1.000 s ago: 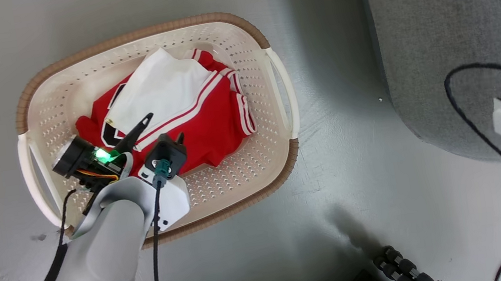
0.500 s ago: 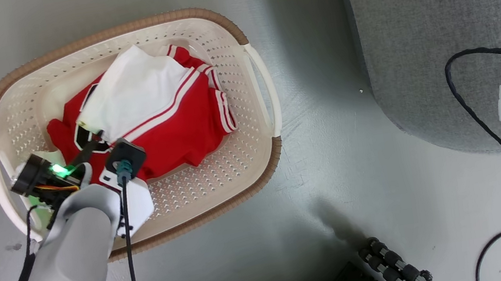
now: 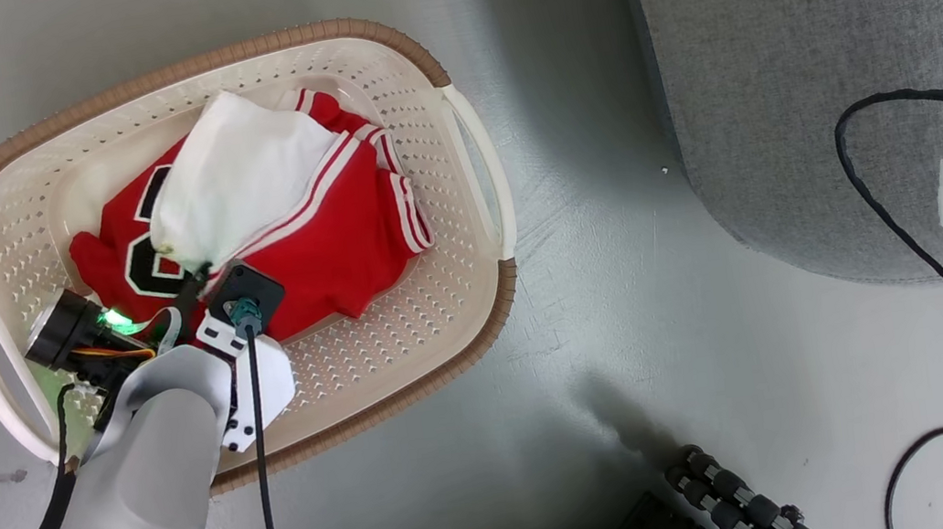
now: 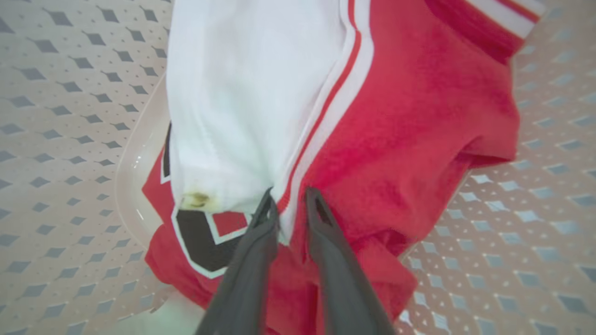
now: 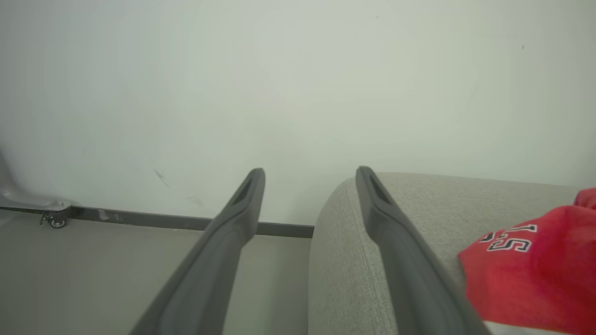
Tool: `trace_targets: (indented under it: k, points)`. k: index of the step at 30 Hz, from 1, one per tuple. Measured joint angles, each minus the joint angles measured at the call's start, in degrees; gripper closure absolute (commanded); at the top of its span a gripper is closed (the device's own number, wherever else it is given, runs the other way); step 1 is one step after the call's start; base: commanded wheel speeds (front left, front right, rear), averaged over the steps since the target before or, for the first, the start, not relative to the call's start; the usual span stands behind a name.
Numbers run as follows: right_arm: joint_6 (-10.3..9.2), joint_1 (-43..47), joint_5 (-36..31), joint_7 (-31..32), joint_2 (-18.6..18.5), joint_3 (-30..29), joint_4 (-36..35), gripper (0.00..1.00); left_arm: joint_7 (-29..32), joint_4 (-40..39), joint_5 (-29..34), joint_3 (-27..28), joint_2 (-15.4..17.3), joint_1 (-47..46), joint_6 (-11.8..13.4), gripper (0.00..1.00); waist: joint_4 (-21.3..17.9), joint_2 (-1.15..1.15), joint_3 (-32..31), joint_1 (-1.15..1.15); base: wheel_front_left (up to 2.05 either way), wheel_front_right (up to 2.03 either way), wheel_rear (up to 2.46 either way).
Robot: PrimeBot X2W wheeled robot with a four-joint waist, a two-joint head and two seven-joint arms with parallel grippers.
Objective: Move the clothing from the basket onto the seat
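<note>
One red garment [image 5: 540, 279] lies on the seat [image 5: 344, 279] by my wide-open right gripper [image 5: 310, 173], while my left gripper [image 4: 288, 195] pinches the white-trimmed edge of the jersey [image 3: 320, 239], not yet lifted from the basket [image 3: 440, 306], leaving roughly half the job.

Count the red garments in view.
2 at least. One red bundle in the basket, its white-trimmed edge inside the left end effector; one lettered red piece on the grey sofa, seen from the right wrist. The bundle may hide more than one garment.
</note>
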Motion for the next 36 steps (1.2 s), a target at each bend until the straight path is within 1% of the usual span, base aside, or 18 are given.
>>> trace_targets:
  k: [4,9,16,19,21,24,30,36]
  points:
    - [0.0,0.0,0.13,0.0,0.03,0.0,0.01,0.0,0.58,0.76,0.25,-0.36,0.27,-0.42,0.0,1.0,-0.28,0.0,0.06,0.0,0.0,0.0,0.0]
    - [0.0,-0.01,0.55,0.0,0.04,-0.54,0.1,0.0,0.65,0.98,0.23,-0.31,-0.13,-0.84,0.34,1.0,-0.54,0.0,0.08,0.0,0.0,0.0,0.0]
    - [0.0,-0.04,1.15,0.0,0.07,-1.19,0.51,0.0,-1.88,0.57,-0.12,0.05,0.11,-1.12,0.31,1.0,-0.47,0.0,-0.23,0.0,0.0,0.0,0.0]
    - [0.0,-0.08,1.16,0.0,0.07,-1.27,0.79,0.0,-2.07,0.56,-0.47,0.23,-0.27,-1.12,0.32,1.0,-0.32,0.0,-0.48,0.0,0.0,0.0,0.0]
    - [0.0,-0.11,1.19,0.0,0.07,-1.34,0.98,0.0,-2.6,0.55,-0.65,0.36,-0.63,-1.12,0.79,1.0,-0.21,0.0,-0.68,0.0,0.0,0.0,0.0]
    - [0.0,-0.18,1.66,0.0,0.07,-1.42,1.15,0.0,-3.65,0.42,-0.64,0.33,-1.02,-1.12,0.83,1.0,-0.07,0.0,-1.06,0.0,0.0,0.0,0.0]
    - [0.0,-1.24,1.77,0.0,0.07,-1.77,1.62,0.0,-4.66,0.09,-0.48,-0.52,-1.18,-1.11,0.94,1.0,0.27,0.0,-2.11,0.0,0.0,0.0,0.0]
    - [0.0,-1.2,2.11,0.0,0.08,-2.11,2.43,0.0,-5.86,-1.05,-0.36,-0.66,-1.33,-1.07,1.57,1.0,0.65,0.0,-3.32,0.0,0.0,0.0,0.0]
